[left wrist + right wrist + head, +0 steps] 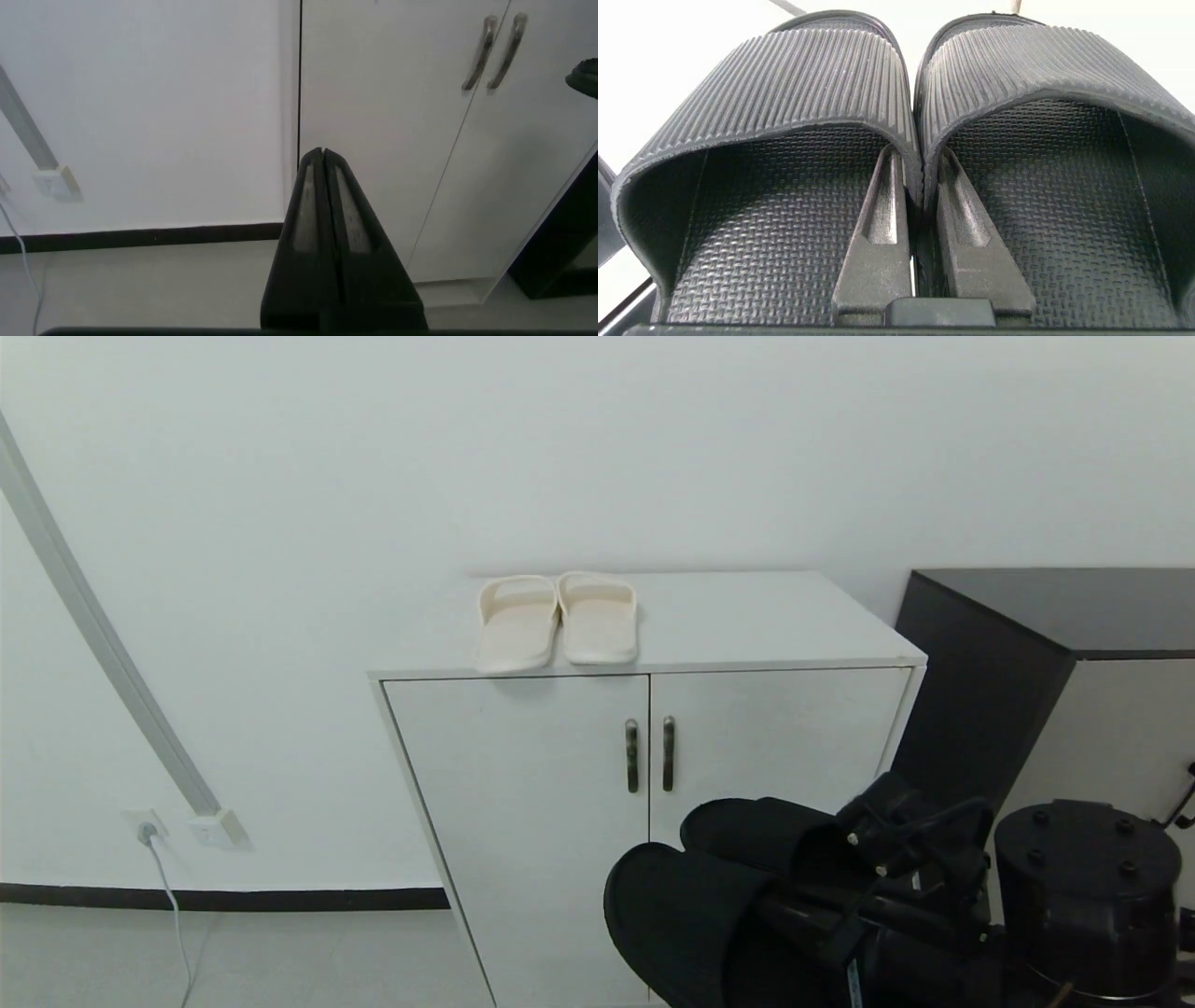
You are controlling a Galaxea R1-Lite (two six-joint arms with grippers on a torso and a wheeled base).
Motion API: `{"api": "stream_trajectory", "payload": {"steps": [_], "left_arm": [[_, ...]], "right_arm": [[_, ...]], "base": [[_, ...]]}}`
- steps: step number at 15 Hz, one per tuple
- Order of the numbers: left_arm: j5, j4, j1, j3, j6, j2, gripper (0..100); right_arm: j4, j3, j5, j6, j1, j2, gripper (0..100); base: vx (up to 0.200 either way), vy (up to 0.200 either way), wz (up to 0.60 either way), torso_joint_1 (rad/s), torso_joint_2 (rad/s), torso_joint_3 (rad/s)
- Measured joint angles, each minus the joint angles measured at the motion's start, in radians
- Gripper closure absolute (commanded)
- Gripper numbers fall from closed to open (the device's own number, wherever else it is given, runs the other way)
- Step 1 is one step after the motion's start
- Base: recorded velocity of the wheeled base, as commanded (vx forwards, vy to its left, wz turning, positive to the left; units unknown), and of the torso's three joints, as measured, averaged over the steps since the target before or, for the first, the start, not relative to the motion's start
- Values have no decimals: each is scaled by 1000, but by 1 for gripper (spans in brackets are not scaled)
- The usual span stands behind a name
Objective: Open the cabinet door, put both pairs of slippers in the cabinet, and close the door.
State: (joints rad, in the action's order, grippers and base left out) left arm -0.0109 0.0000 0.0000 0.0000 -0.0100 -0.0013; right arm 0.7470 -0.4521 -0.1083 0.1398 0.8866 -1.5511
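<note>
At your twelve o'clock you see the white cabinet (pixel 523 784), both doors shut. Toward five o'clock the black slippers (pixel 691 915) hang in the jaws of your right gripper (pixel 913 173); cream slippers (pixel 597 625) lie on the cabinet top at eleven. Left gripper (pixel 322 159) jaws clenched together.

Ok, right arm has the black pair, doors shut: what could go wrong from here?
The right gripper pinches the black slippers by their inner edges; one could slip out. The handles sit close, so the shut left gripper might catch both. One cream slipper overhangs the cabinet top and could fall.
</note>
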Motion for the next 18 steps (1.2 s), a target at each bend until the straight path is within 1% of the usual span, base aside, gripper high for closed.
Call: {"api": "stream_trajectory", "payload": {"steps": [7, 13, 18], "left_arm": [[0, 0, 0, 0, 0, 0, 100], [0, 0, 0, 0, 0, 0, 100], [0, 0, 0, 0, 1, 0, 100]], "right_arm": [[0, 5, 1, -6, 1, -6, 100], [0, 7, 1, -7, 1, -7, 100], [0, 11, 1, -7, 1, -7, 100]], "base": [[0, 0, 0, -138, 475, 332], [0, 0, 0, -67, 450, 377], [0, 0, 0, -1, 33, 24]]}}
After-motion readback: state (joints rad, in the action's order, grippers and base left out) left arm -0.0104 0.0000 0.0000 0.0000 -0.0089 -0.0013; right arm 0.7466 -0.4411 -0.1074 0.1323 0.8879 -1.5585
